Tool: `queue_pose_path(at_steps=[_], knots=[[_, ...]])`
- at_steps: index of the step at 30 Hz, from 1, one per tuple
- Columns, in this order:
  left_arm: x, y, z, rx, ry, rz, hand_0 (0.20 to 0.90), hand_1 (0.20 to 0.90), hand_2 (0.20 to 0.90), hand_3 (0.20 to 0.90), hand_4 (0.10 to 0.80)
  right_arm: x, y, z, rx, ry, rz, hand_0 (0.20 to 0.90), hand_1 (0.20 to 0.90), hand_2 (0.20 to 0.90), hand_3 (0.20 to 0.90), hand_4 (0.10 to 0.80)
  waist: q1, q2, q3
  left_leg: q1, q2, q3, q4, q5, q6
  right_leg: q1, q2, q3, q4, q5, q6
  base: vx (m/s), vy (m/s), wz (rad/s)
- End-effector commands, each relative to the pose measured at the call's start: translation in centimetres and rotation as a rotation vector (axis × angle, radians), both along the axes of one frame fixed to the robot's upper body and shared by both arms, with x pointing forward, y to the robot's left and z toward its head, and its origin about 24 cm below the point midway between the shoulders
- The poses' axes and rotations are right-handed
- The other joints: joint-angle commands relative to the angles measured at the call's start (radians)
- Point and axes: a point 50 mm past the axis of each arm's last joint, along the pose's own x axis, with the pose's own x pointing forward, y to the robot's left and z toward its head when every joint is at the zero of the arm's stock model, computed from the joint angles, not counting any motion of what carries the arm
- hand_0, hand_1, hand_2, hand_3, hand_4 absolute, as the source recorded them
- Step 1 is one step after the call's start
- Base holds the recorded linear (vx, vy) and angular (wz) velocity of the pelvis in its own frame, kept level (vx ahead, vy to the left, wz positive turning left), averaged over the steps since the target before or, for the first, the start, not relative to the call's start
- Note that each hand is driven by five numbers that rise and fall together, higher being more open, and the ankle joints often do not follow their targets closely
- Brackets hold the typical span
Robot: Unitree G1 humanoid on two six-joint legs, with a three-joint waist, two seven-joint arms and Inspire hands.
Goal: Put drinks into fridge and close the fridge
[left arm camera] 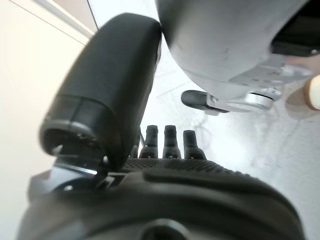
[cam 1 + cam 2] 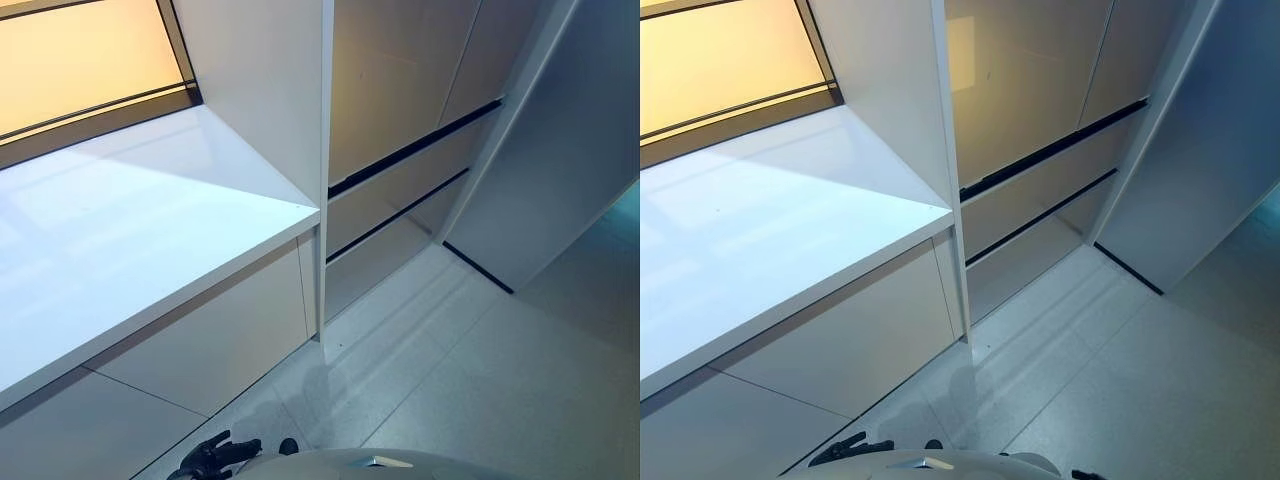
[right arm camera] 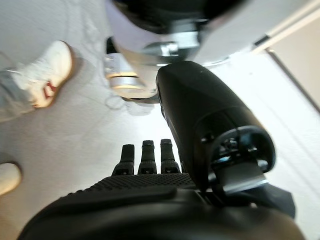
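No drink shows in any view. My left hand [image 2: 215, 457] hangs low at the bottom edge of the left eye view, over the floor beside the counter's base. In its wrist view the left hand [image 1: 165, 195] has straight fingers [image 1: 170, 142] pointing down at the floor and holds nothing. My right hand [image 3: 145, 200] also hangs down with straight fingers [image 3: 147, 155] and is empty. A tall beige cabinet front [image 2: 400, 90] with two dark horizontal grooves stands ahead. A large white door-like panel [image 2: 560, 170] stands angled out at its right.
A white counter [image 2: 130, 230] runs along the left, with pale cabinet fronts [image 2: 220, 340] below and a white upright side panel [image 2: 270, 90] at its end. Grey floor [image 2: 480, 380] spreads to the right. A person's white shoe [image 3: 47, 75] stands near my right side.
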Motion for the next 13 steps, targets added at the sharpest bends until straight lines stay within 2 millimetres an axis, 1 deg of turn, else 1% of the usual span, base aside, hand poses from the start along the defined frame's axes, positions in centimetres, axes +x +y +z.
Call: queue_pose_path(at_steps=[1, 13], knots=[[2.03, -0.97, 0.13, -0.004, -0.062, -0.060, 0.900, 0.900, 0.900, 0.900, 0.800, 1.04, 0.62, -0.07, 0.041, -0.011, 0.031, 0.900, 0.900, 0.900, 0.900, 0.800, 0.018, -0.018, 0.016, -0.003, -0.057, 0.012, 0.061, -0.118, 0.054, -0.023, -0.010, 0.049, -0.003, 0.069, 0.059, 0.001, -0.002, -0.06], [2.56, -1.57, 0.10, -0.044, -0.060, -0.055, 0.900, 0.900, 0.900, 0.900, 0.800, 1.02, 0.59, -0.06, 0.036, 0.006, 0.060, 0.900, 0.900, 0.900, 0.900, 0.800, 0.010, -0.015, 0.011, 0.002, -0.057, 0.007, 0.052, -0.121, 0.054, -0.025, -0.007, 0.057, -0.008, 0.067, 0.064, -0.001, -0.002, -0.02]])
